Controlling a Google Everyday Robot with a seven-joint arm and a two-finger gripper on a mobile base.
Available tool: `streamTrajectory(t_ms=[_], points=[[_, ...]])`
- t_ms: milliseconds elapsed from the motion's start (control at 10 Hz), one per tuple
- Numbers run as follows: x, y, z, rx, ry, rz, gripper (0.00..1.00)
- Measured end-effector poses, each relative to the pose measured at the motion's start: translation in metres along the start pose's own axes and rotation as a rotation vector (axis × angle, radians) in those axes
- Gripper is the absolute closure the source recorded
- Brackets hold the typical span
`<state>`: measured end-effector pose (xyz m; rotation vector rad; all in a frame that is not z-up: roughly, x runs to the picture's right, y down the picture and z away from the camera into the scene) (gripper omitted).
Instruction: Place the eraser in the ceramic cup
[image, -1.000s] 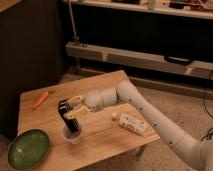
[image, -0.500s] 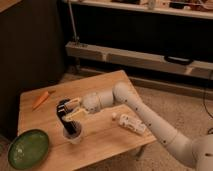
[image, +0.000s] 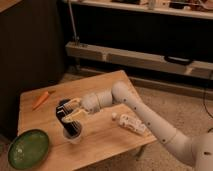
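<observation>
My gripper (image: 68, 112) hangs over the left middle of the wooden table (image: 107, 87), its fingers pointing left and down. It is shut on the black eraser (image: 71, 127), which stands upright with its lower end inside the small pale ceramic cup (image: 74, 137). The cup stands directly below the gripper, near the table's front edge. The eraser's upper end is visible to the left of the pale fingers (image: 75, 116).
A green round plate (image: 27, 148) lies at the table's front left corner. An orange carrot (image: 41, 100) lies at the back left. A pale bottle-like object (image: 130, 123) lies on its side to the right, under my arm. A dark shelf unit stands behind.
My gripper has sunk a little towards the cup with the eraser in it. The cup, plate and carrot have not moved.
</observation>
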<state>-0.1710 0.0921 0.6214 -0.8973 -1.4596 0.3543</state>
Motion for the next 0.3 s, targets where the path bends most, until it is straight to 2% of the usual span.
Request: streamTrajectory(t_ms=[200,300], points=[[-0.020,0.003,0.000,0.003,0.001,-0.066,0.20],[-0.034,0.003,-0.002,0.020,-0.004,-0.094,0.20]])
